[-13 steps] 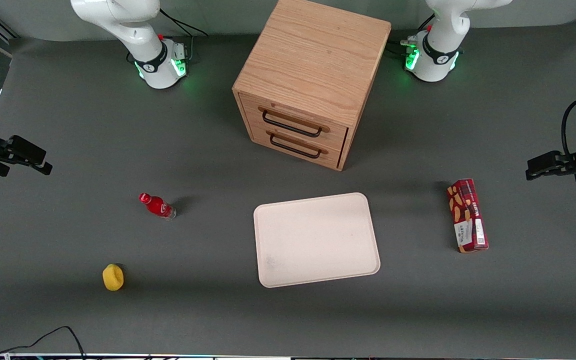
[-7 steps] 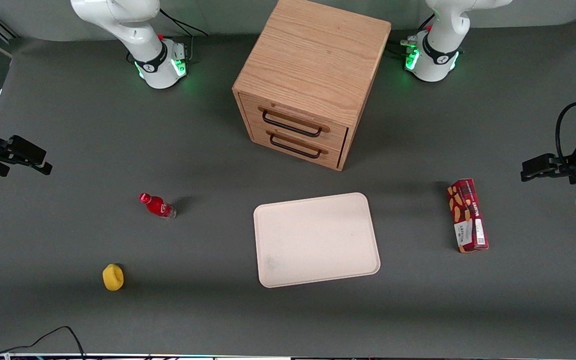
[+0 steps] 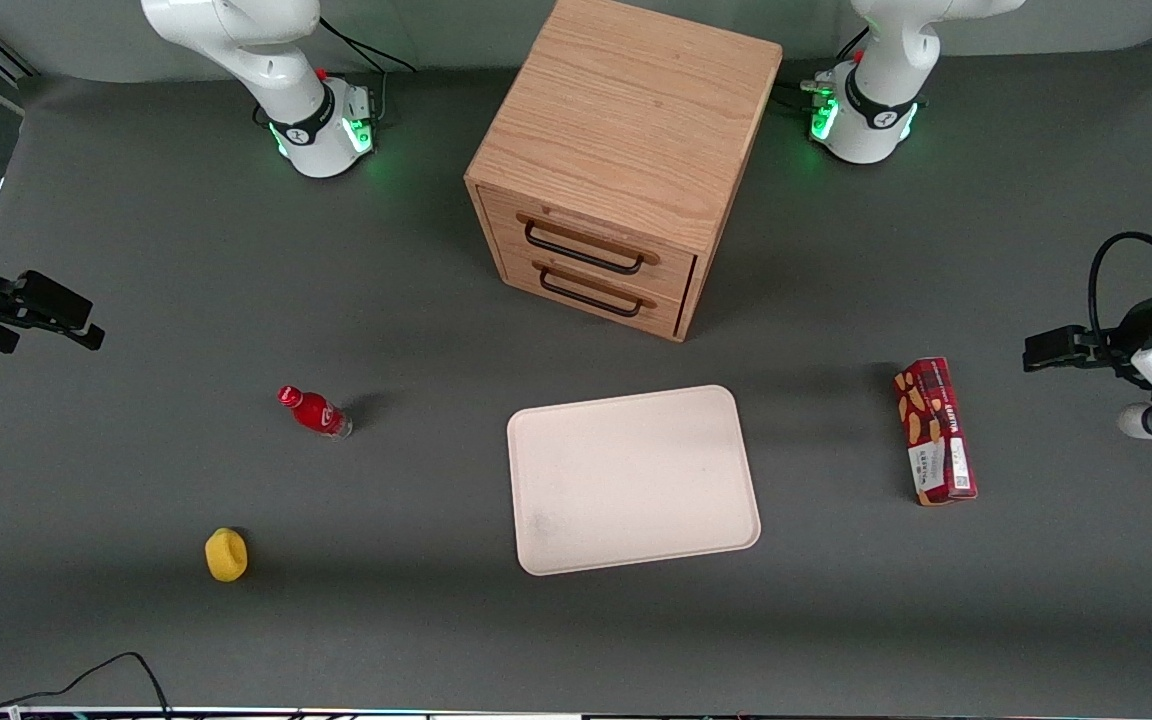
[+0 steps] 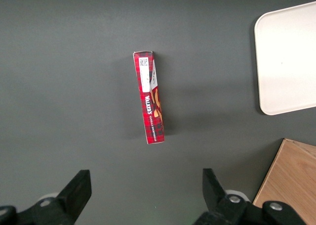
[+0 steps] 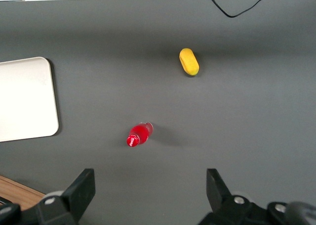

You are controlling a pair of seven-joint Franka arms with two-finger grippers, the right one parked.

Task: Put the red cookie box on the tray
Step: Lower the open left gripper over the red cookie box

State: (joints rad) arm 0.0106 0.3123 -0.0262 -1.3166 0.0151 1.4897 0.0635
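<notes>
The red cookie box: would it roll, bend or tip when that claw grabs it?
The red cookie box lies flat and has flat cardboard sides, so it probably won't roll. Being long and narrow, it may tilt if gripped off-centre. The open gripper hangs above it.

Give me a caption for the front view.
Open gripper hovers near red cookie box lying beside the tray.

Dark-red plaid cookie box (image 3: 935, 431) with tan cookies; cream-white tray (image 3: 633, 480); dark grey worktop (image 3: 136, 450); black claw (image 4: 145, 195), fingers apart, above it.
</notes>
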